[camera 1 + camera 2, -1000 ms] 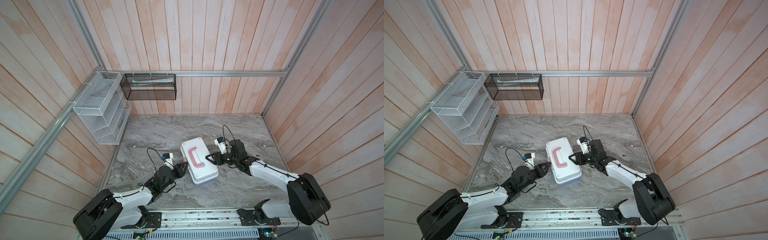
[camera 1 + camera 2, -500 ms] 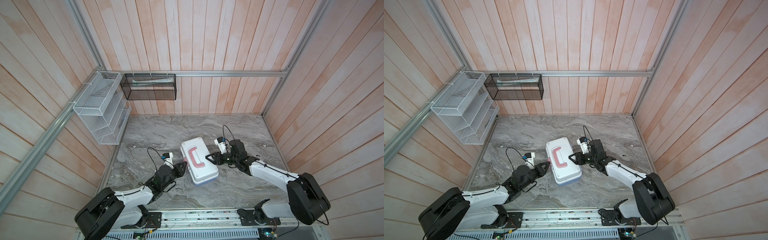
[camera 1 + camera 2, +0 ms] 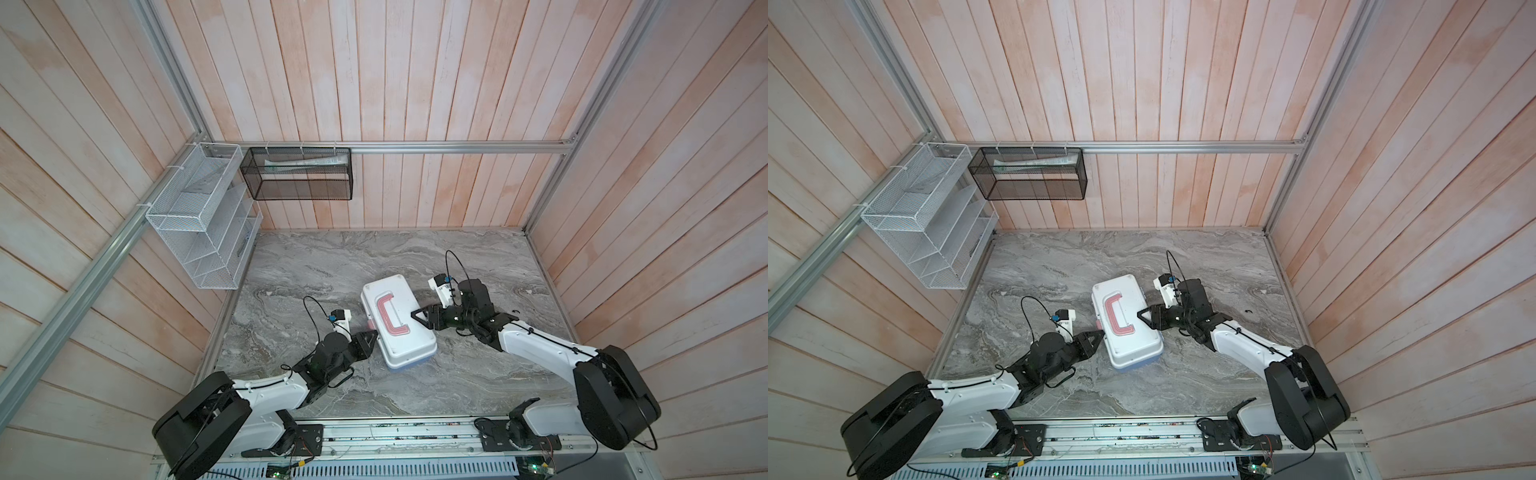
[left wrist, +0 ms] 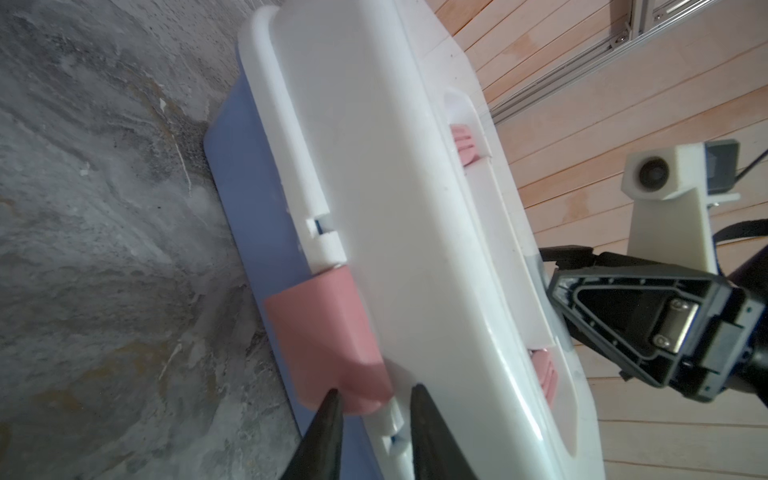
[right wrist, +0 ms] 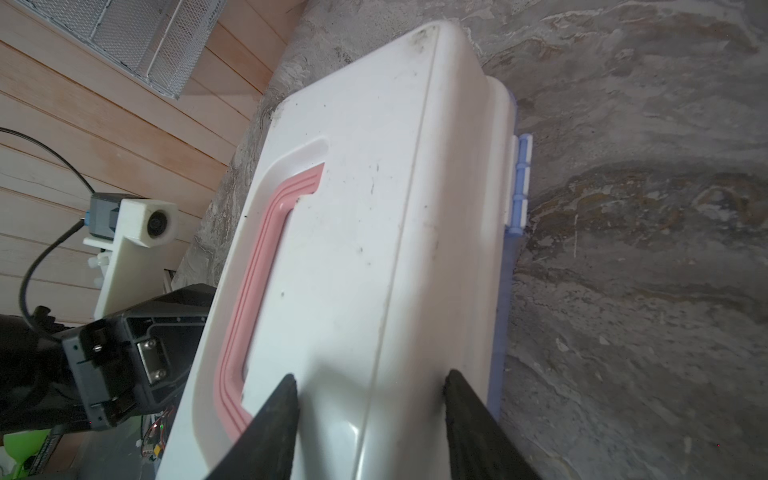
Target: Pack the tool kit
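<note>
Straddling latch point(image 4: 328, 332) — left hand point(image 4: 374, 397), tool kit point(image 3: 409, 349) closed

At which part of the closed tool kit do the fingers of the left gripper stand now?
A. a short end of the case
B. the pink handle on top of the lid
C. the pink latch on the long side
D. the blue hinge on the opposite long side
C: in the left wrist view the fingers of the left gripper stand on either side of one end of the pink latch on the side of the case.
</note>
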{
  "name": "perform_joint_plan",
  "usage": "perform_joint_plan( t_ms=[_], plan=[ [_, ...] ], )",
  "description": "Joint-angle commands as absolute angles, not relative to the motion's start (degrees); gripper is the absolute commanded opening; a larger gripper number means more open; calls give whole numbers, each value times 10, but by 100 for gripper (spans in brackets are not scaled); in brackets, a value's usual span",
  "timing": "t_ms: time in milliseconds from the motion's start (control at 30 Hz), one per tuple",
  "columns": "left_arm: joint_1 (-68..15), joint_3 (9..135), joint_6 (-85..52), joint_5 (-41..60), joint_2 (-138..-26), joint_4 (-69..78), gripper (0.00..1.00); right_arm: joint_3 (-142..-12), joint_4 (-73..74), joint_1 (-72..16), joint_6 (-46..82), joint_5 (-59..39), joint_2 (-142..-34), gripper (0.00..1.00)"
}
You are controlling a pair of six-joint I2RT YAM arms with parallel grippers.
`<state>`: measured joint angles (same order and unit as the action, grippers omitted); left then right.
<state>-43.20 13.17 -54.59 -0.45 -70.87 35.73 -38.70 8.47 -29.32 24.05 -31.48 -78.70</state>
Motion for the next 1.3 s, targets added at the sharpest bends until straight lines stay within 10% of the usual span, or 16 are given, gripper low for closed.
perform_joint_plan(
  t_ms=[0, 1100, 1267],
  plan=[
    [-437, 148, -534, 0, -719, 359, 30, -373, 60, -311, 244, -338, -796, 53],
    [-436, 207, -503, -131, -681, -66, 28, -384, 49, -311, 235, -327, -800, 52],
    [-460, 205, -483, -157, -696, -54, 48, -391, 40, -311, 231, -323, -800, 53]
  ],
)
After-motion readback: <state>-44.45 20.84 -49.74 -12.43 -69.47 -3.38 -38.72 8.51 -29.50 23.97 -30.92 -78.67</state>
